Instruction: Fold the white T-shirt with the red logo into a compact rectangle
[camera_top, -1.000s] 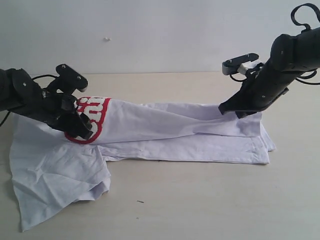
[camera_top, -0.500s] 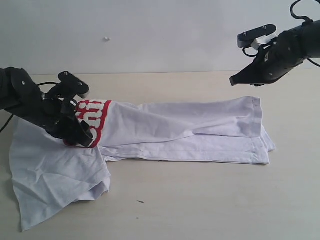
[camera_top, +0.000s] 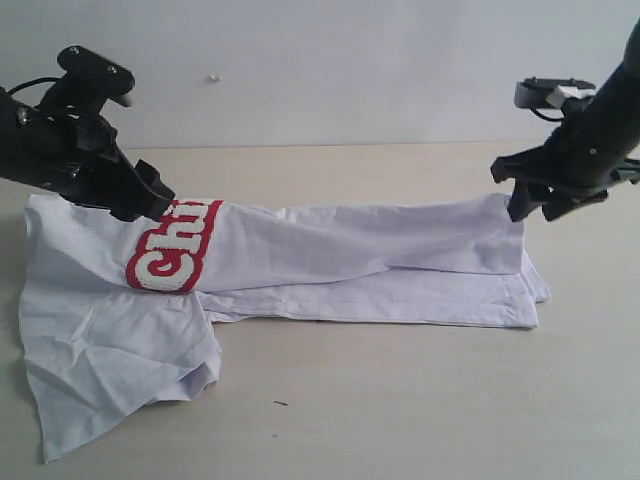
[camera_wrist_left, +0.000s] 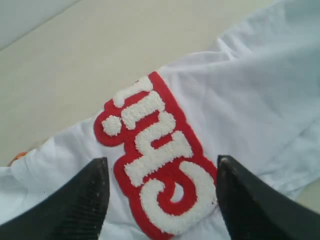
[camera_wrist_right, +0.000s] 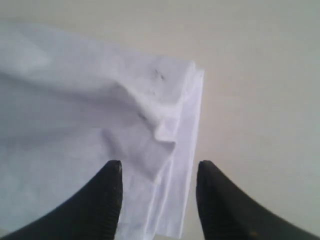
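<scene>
The white T-shirt (camera_top: 350, 255) lies on the table, its far side folded over lengthwise into a long band. The red logo (camera_top: 172, 258) shows at the band's left end, reading "Chi" up to the fold. My left gripper (camera_top: 150, 195) hovers open just above the logo (camera_wrist_left: 152, 160), holding nothing. A small orange neck tag (camera_wrist_left: 17, 157) peeks at the collar. My right gripper (camera_top: 535, 205) hangs open above the shirt's right hem edge (camera_wrist_right: 185, 145), nothing between its fingers. One sleeve (camera_top: 110, 370) spreads out at front left.
The pale wooden table (camera_top: 420, 400) runs out in front of and to the right of the shirt. A white wall (camera_top: 320, 70) stands right behind the table. A tiny dark speck (camera_top: 281, 404) lies on the table near the front.
My left gripper has let go of the logo end and risen up and back, uncovering the logo. My right gripper left the hem, rose, then came down to the right end.
</scene>
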